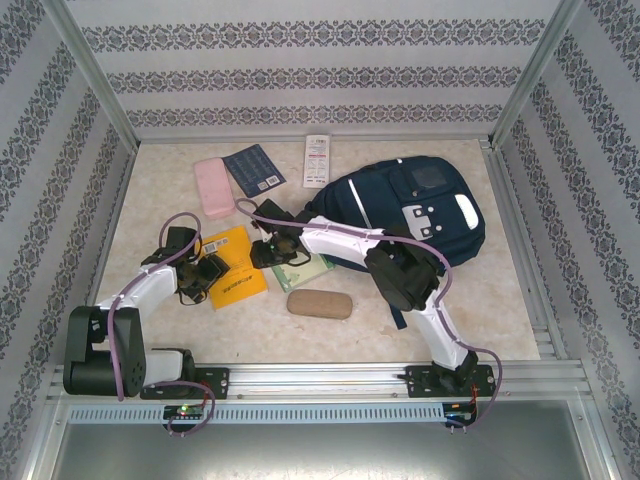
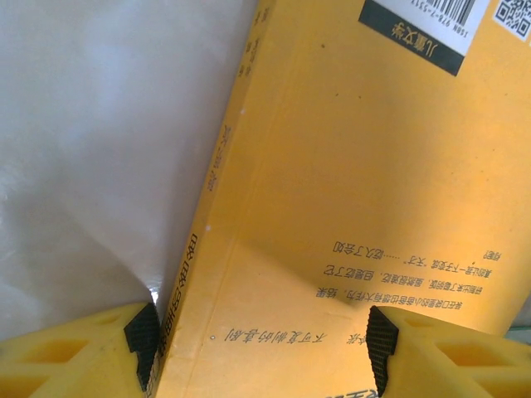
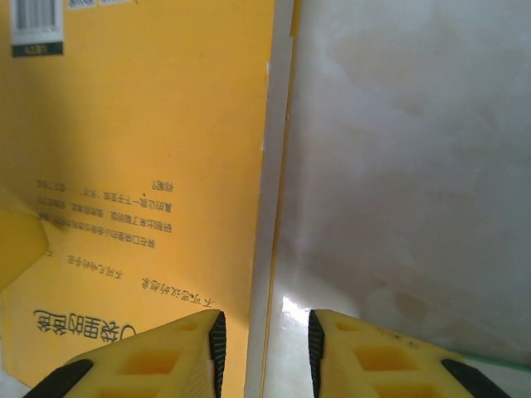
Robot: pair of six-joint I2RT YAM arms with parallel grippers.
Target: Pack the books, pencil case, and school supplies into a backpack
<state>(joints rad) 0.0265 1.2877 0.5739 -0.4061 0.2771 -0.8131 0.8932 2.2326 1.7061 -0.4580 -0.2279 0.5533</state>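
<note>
The yellow book lies flat on the counter, left of centre in the top view, with both claws at it.

The left claw sits at the book's left edge. In its wrist view the left claw stands wide. One black pad is down against the book's spine at the lower left. The other pad is over the printed cover at the lower right. Whether the pads press the book I cannot tell.

The right claw reaches in from the right to the middle of the book's right edge. In its wrist view the right claw is narrow. The white page edge of the book runs down into the gap between the pads. A strip of pale counter shows between that edge and the right-hand pad, so it is not clamped shut.

The backpack lies in the upper right of the counter. A pale green notebook lies just right of the yellow book, partly under the right arm. A tan oval case lies below the notebook. At the top of the counter sit a pink case, a dark blue booklet and a narrow white pack, all outside the backpack.
</note>
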